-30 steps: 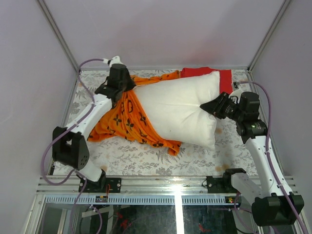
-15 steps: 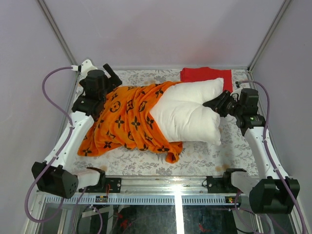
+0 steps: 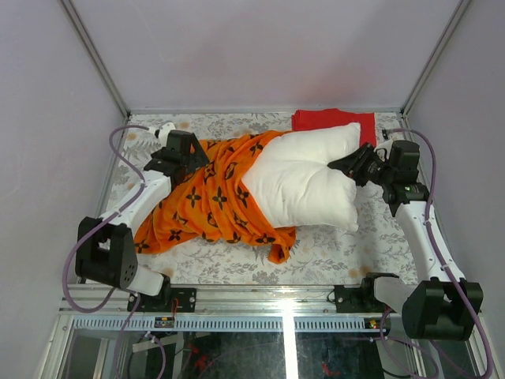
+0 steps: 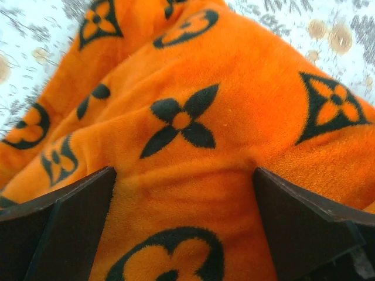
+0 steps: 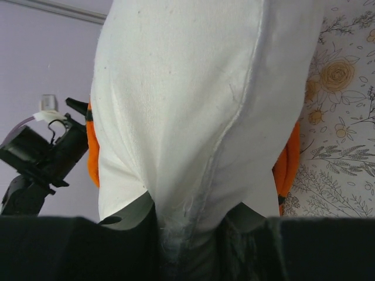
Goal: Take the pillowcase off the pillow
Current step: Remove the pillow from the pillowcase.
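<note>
From above and behind at 6 o'clock the top camera takes in the whole surface (image 3: pixel 331 251), which holds what both wrist cameras see close up: the left, at 9 o'clock, the pillowcase (image 4: pixel 187 76); the right, at 3 o'clock facing 9, the pillow (image 5: pixel 176 88).

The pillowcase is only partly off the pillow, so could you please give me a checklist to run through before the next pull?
1. Right gripper clamped on the edge of the pillow: ok.
2. Only pillow in that grip, no orange fabric: ok.
3. Left gripper holding the pillowcase: not ok, its jaws stand open.
4. Fabric lying between the left fingers: ok. Whether they touch it: cannot tell.
5. Pillowcase clear of the pillow: not ok, it covers the pillow's left end.
</note>
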Available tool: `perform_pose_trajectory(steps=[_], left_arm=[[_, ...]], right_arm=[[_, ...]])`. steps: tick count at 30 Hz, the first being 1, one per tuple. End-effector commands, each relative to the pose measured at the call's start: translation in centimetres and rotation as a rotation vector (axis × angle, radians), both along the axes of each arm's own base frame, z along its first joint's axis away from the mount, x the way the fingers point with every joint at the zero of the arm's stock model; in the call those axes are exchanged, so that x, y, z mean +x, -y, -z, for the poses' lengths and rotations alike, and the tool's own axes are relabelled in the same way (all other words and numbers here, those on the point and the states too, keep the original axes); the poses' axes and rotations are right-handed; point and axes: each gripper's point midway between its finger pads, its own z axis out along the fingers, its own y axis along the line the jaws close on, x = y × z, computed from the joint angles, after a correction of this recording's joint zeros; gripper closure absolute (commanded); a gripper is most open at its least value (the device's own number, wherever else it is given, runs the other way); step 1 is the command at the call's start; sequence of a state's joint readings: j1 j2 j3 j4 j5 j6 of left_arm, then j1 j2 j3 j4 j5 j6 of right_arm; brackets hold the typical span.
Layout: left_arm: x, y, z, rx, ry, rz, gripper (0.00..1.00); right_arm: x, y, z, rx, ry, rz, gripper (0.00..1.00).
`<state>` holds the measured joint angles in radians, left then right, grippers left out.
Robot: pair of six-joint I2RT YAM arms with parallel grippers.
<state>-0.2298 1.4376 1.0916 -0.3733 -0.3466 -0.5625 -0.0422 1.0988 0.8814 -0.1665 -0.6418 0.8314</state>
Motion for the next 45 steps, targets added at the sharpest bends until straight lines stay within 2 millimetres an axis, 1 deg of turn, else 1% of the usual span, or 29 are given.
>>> perform_pose_trajectory(steps=[1, 2, 4, 6, 7, 8, 9, 12, 15, 17, 19, 20, 21, 22, 23, 24, 25, 27, 29, 31, 33, 34, 36, 41, 42, 43, 44, 45], left_arm=[[0.4, 1.6, 2.6, -0.051, -0.001, 0.081, 0.02], [0.5, 1.8, 2.9, -0.068, 0.001, 0.097, 0.1], [0.5, 1.5, 3.6, -0.107, -0.003, 0.11, 0.33], [0.7, 0.1, 3.9, -0.154, -0.005, 0.08, 0.72], [0.6, -0.7, 4.0, -0.177, -0.005, 0.057, 0.89], [0.6, -1.8, 4.0, -0.2, -0.004, 0.03, 0.99], [0.4, -2.9, 4.1, -0.224, 0.001, -0.002, 1.0], [-0.4, -6.5, 4.2, -0.313, 0.037, -0.103, 1.0], [-1.8, -9.6, 3.9, -0.346, 0.08, -0.228, 1.0], [-2.6, -10.7, 3.1, -0.328, 0.114, -0.278, 1.0], [-3.2, -11.1, 1.7, -0.308, 0.159, -0.297, 1.0], [-3.5, -11.1, 1.0, -0.297, 0.179, -0.292, 0.94], [-3.6, -10.8, -0.2, -0.279, 0.212, -0.276, 0.76], [-3.8, -10.3, -1.2, -0.254, 0.235, -0.256, 0.46], [-3.9, -9.6, -2.1, -0.22, 0.252, -0.244, 0.19], [-4.0, -8.6, -3.3, -0.185, 0.271, -0.226, 0.04], [-4.1, -7.5, -4.4, -0.154, 0.286, -0.21, 0.0], [-4.2, -4.1, -6.6, -0.124, 0.314, -0.134, 0.0], [-4.4, 0.2, -8.4, -0.104, 0.329, -0.036, 0.0], [-4.9, 3.8, -9.3, -0.069, 0.32, 0.05, 0.0], [-5.6, 6.3, -9.2, -0.001, 0.297, 0.099, 0.0], [-6.0, 7.4, -8.7, 0.033, 0.282, 0.12, 0.0], [-6.7, 8.9, -7.1, 0.088, 0.252, 0.142, 0.0], [-7.0, 10.4, -0.4, 0.133, 0.122, 0.188, 0.0], [-7.1, 10.7, 0.4, 0.129, 0.116, 0.211, 0.03], [-7.1, 11.1, 1.4, 0.101, 0.102, 0.257, 0.12], [-7.0, 11.0, 2.2, 0.065, 0.086, 0.281, 0.31], [-6.7, 10.3, 2.9, 0.023, 0.075, 0.288, 0.49]], right_arm=[[1.2, -0.1, -4.8, 0.026, 0.179, -0.018, 1.0], [1.2, -0.1, -4.9, 0.028, 0.182, -0.02, 1.0], [1.1, 0.3, -5.2, 0.043, 0.186, -0.019, 1.0], [1.2, 1.1, -5.3, 0.07, 0.182, 0.001, 1.0], [1.4, 2.1, -5.5, 0.085, 0.187, 0.029, 1.0], [1.5, 3.0, -5.6, 0.099, 0.19, 0.055, 1.0], [1.5, 3.9, -5.6, 0.115, 0.185, 0.086, 1.0], [1.4, 5.9, -5.3, 0.152, 0.172, 0.17, 1.0], [1.4, 6.6, -4.5, 0.156, 0.151, 0.219, 1.0], [1.2, 6.8, -4.1, 0.145, 0.142, 0.229, 1.0], [1.1, 6.9, -3.6, 0.136, 0.135, 0.239, 1.0], [1.0, 7.0, -3.4, 0.13, 0.133, 0.246, 1.0], [1.0, 7.0, -3.2, 0.127, 0.13, 0.253, 1.0], [0.9, 7.1, -3.1, 0.126, 0.128, 0.255, 1.0], [0.9, 7.1, -3.0, 0.123, 0.128, 0.256, 1.0], [0.8, 7.1, -3.0, 0.122, 0.128, 0.256, 1.0], [0.8, 7.1, -3.0, 0.121, 0.13, 0.258, 1.0], [0.8, 7.1, -3.2, 0.112, 0.137, 0.261, 1.0], [0.6, 7.2, -3.4, 0.098, 0.141, 0.267, 1.0], [0.4, 7.3, -3.7, 0.083, 0.152, 0.272, 1.0], [0.2, 7.4, -4.0, 0.068, 0.156, 0.276, 1.0], [0.0, 7.4, -4.1, 0.062, 0.161, 0.275, 1.0], [0.0, 7.3, -4.2, 0.064, 0.165, 0.275, 1.0], [0.0, 7.1, -4.2, 0.075, 0.169, 0.262, 1.0], [0.0, 7.1, -4.3, 0.073, 0.17, 0.26, 1.0], [0.0, 7.1, -4.4, 0.068, 0.174, 0.258, 1.0], [-0.1, 7.1, -4.4, 0.064, 0.175, 0.256, 1.0], [-0.1, 7.1, -4.5, 0.058, 0.175, 0.253, 1.0]])
